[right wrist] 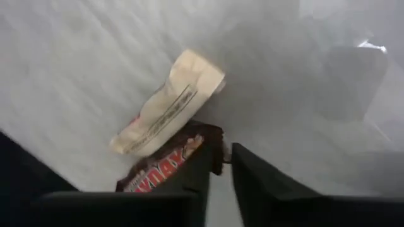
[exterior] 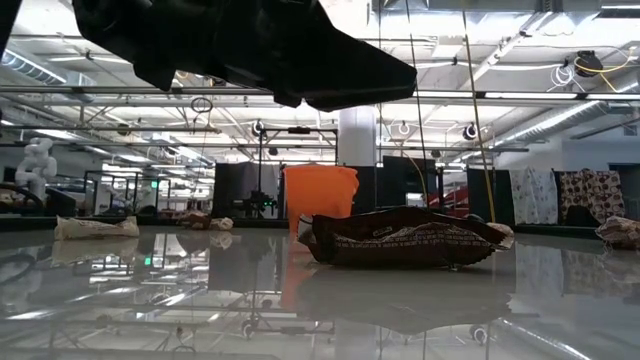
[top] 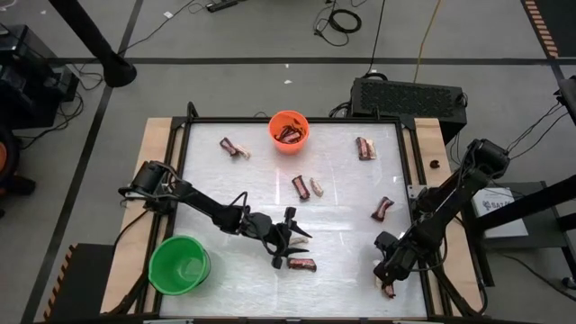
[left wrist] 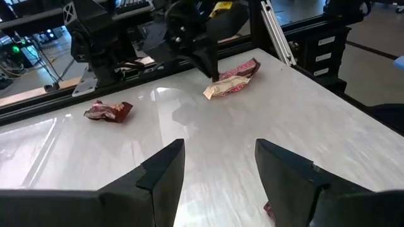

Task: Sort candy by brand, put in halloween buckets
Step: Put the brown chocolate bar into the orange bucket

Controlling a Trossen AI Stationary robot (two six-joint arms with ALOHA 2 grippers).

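Orange bucket [top: 289, 131] serves as the landmark, standing at the table's [top: 342, 247] far edge, and it already holds a few dark brown-red bars [top: 288, 135]. Well away from it, at the near left corner, the green bucket [top: 179, 264] looks empty. By my count about 11 pieces are still loose, so I judge the sorting barely begun.

Nearer than the orange bucket lie a dark bar [top: 300, 186] and a pale piece [top: 317, 187] side by side, with 2 pieces to its left [top: 234, 148] and others off to its right [top: 364, 148] [top: 382, 209].

Left gripper [top: 286, 241] hovers far nearer than the bucket, fingers half open and empty, just above a dark bar [top: 301, 265].

Right gripper [right wrist: 221, 165], at the near right corner, has its fingers nearly together on a dark bar [right wrist: 165, 164] lying against a pale piece [right wrist: 170, 107].
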